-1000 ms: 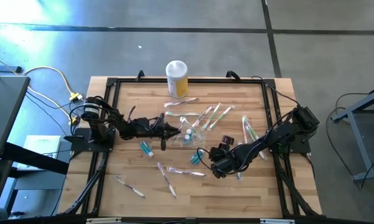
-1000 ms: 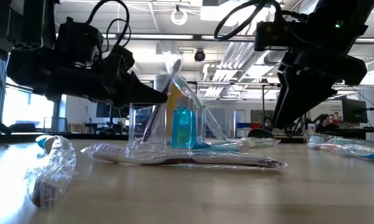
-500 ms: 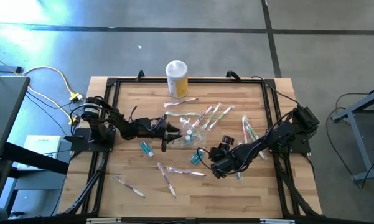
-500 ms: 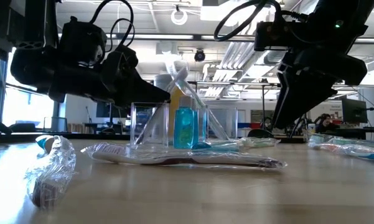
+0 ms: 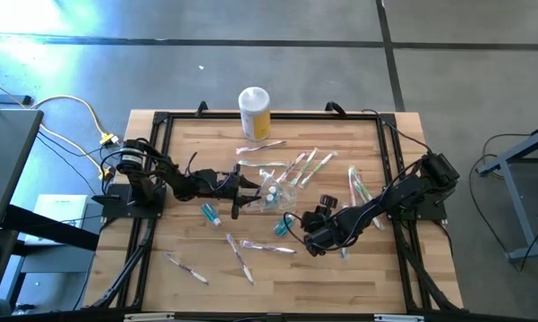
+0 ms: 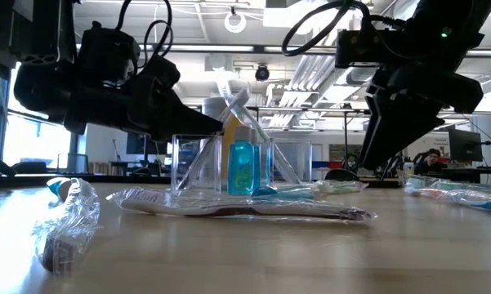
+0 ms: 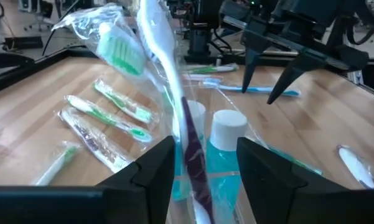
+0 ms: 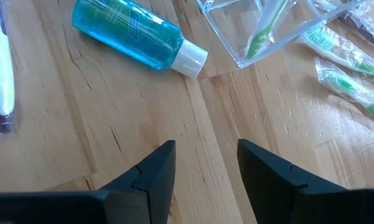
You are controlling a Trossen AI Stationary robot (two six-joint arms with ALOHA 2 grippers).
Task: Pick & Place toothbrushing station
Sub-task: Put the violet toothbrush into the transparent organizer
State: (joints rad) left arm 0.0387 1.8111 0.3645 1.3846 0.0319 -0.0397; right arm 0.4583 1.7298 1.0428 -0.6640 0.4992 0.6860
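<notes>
The toothbrushing station (image 5: 275, 191), a clear plastic container, stands on its base mid-table. It holds two blue bottles (image 6: 241, 167) and two wrapped toothbrushes (image 7: 165, 68) that lean on its rim. My left gripper (image 7: 205, 168) is open and level at the station's left side, with one toothbrush's lower handle between its fingers. My right gripper (image 8: 205, 168) is open above bare wood to the station's near right, slanting down. Just beyond it a blue bottle (image 8: 134, 31) lies on its side. My left gripper has its fingers on either side of that wrapped toothbrush's dark lower handle (image 7: 196, 162), level, from the table's left. Whether a finger still touches the wrapper, I cannot tell. The brush stands tilted in the station.
A white-lidded yellow jar (image 5: 254, 112) stands at the far edge. Wrapped toothbrushes lie beyond the station (image 5: 304, 165), to the right (image 5: 358, 188) and near the front (image 5: 242, 255). A small blue tube (image 5: 212, 213) lies by the left arm. A black frame (image 5: 161, 125) rims the table.
My left gripper has opened and rolled a little about its own axis, staying in place at the station. One wrapped toothbrush has settled, leaning in the station.
</notes>
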